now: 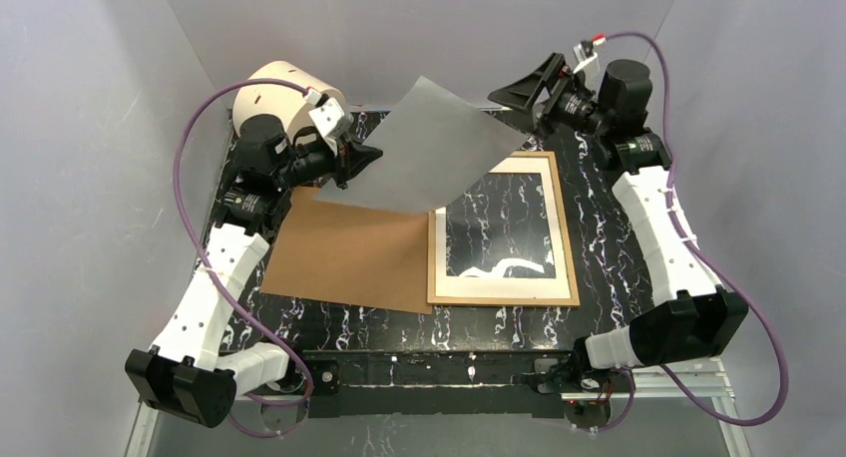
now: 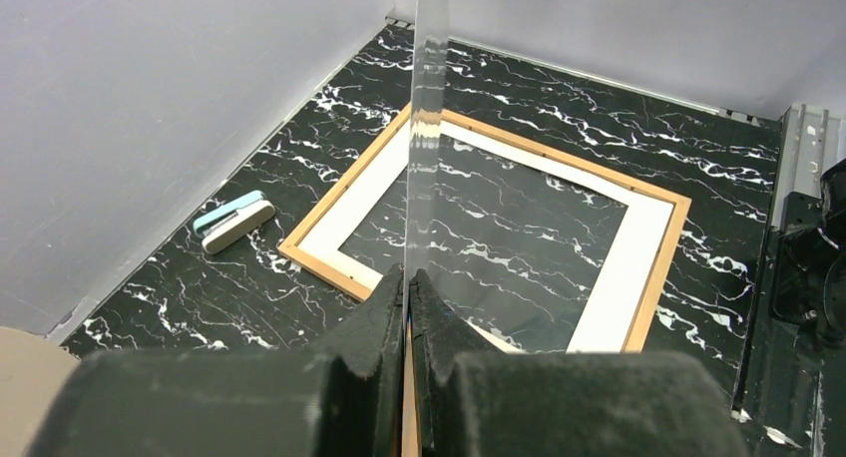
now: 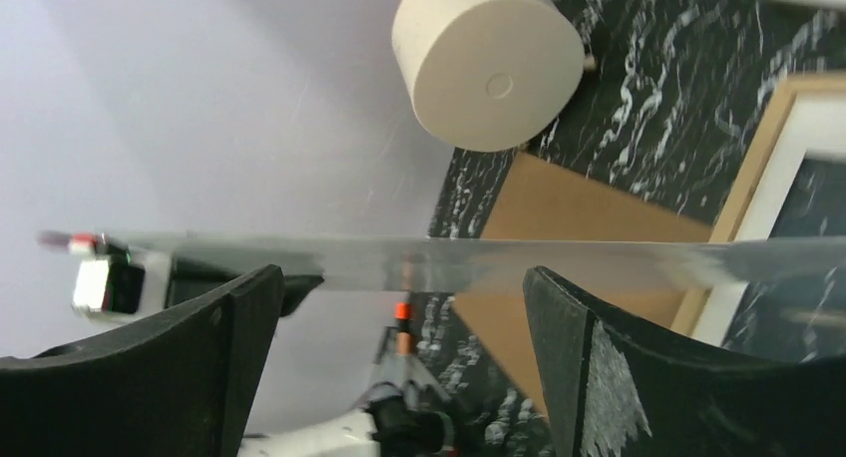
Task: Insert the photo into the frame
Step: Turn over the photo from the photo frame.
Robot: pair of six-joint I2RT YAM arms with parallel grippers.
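Putting the photo into the frame is not done yet, by the look of it. The frame lies flat on the black marble table, right of the middle, and it is open. A white mat sits inside it. Through the mat's window you see only the table, so no picture is in there. The brown backing board is off and lies flat on the left, with its right edge touching the frame. A thin grey sheet is up in the air over the far side of the board and the frame's far left corner. It may be the photo seen from its plain back, but no cat shows in any view, so I cannot tell for sure. The left claw is squeezed tight on the left edge of this sheet and holds it up. The right claw is wide apart at the sheet's far right corner. The sheet's edge runs across between its two fingers, but they are not pinching it. I think what is left is to lay the sheet down in the frame, put the board back on top, and close it up.
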